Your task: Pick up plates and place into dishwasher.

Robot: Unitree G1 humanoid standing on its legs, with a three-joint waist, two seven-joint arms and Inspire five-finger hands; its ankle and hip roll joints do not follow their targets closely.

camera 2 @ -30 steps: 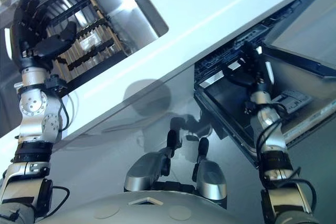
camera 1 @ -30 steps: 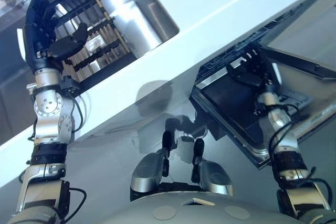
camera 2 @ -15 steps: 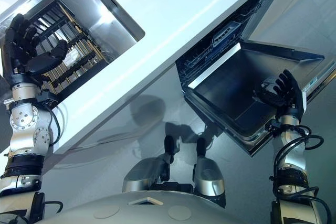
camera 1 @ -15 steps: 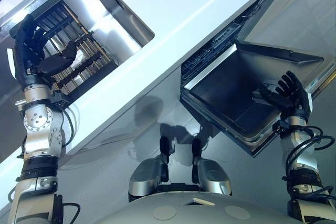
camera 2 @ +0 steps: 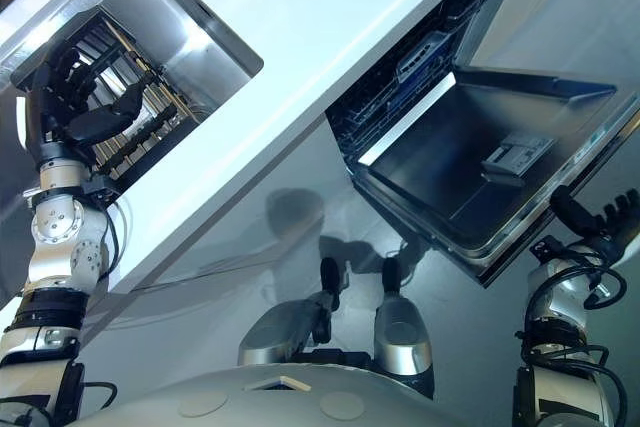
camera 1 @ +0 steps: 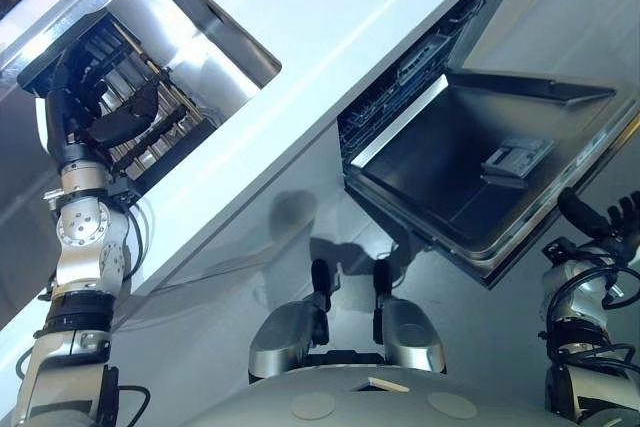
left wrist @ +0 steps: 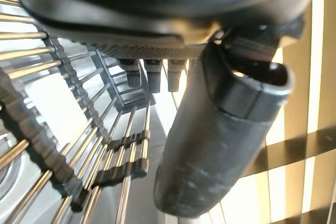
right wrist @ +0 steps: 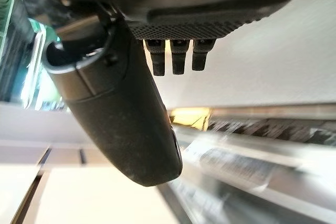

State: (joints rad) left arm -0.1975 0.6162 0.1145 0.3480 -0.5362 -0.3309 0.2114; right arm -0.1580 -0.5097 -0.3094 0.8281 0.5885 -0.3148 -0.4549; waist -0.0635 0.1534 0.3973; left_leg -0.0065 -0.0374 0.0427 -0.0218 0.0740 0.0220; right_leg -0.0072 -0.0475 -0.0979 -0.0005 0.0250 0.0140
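Left hand (camera 1: 85,107) hangs over the sink rack (camera 1: 150,122), fingers loosely spread, holding nothing; it sat higher a second ago. No plate is clearly visible in the rack, though wrist-view glare may hide one. The dishwasher door (camera 1: 470,167) now lies fully down; right hand (camera 1: 610,222) has withdrawn below its edge, fingers relaxed. We judge the dishwasher ready for loading.

Left hand (camera 1: 85,107) raised, fingers relaxed, right hand (camera 2: 598,222) low, fingers spread
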